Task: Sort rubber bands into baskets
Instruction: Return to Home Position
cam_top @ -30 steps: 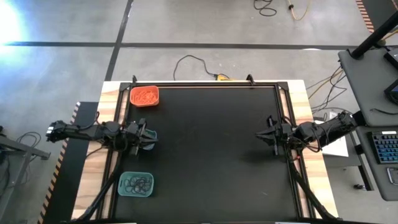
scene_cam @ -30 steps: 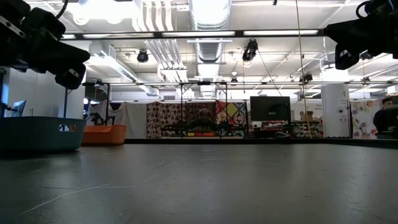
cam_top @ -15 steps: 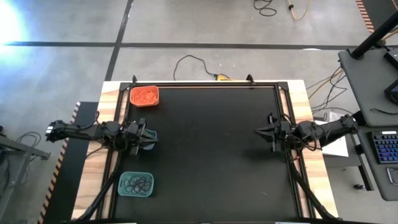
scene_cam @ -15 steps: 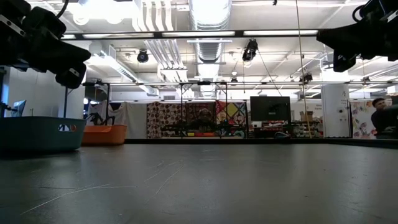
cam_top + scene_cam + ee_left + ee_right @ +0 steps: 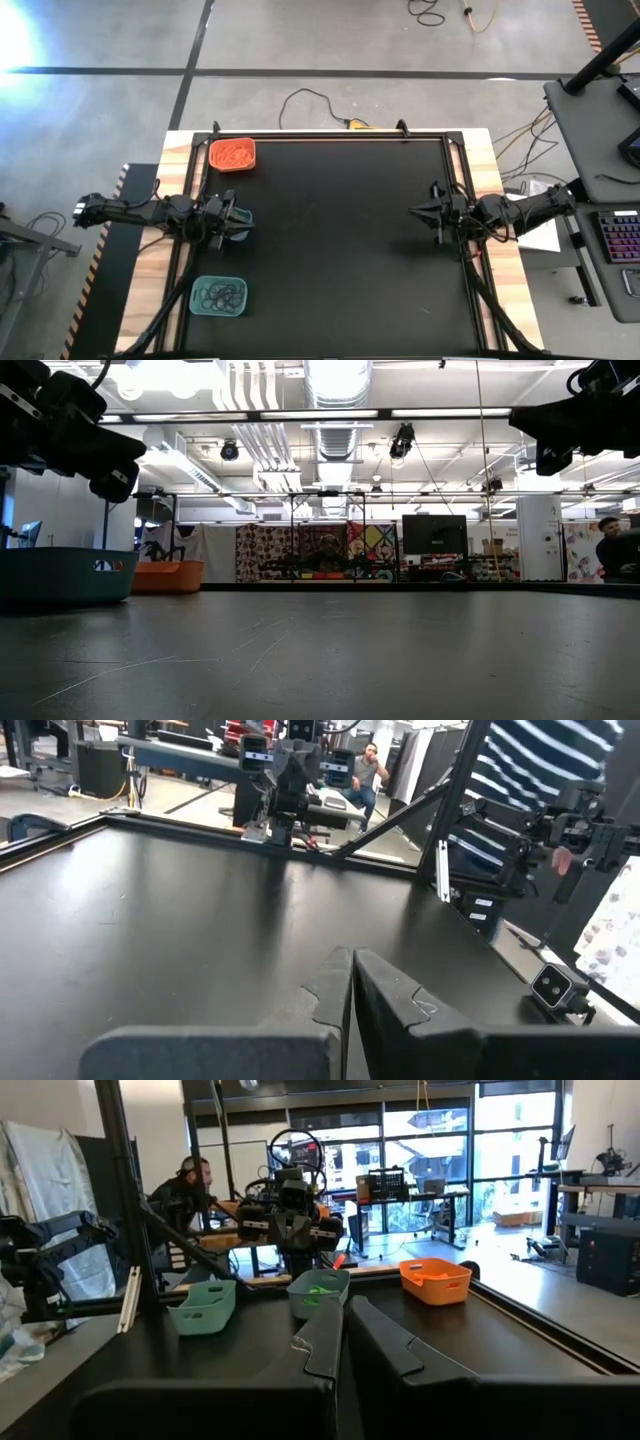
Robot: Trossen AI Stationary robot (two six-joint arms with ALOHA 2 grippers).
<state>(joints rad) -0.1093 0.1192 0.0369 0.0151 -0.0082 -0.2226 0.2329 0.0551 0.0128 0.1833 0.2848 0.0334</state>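
Step judged: homing. We found left gripper (image 5: 236, 220) over middle basket (image 5: 318, 1305), right gripper (image 5: 428, 213) near right edge of table (image 5: 340, 260); both jaws closed, empty. Bands (image 5: 232, 153) lay in baskets (image 5: 211, 158). Next move: retract both clear; no grasp needed.

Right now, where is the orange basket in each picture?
High view: orange basket, top-left corner of the black table.
Low view: left side, beside a teal basket.
Left wrist view: not in it.
Right wrist view: end of the basket row.
Shared landmark: the black table.
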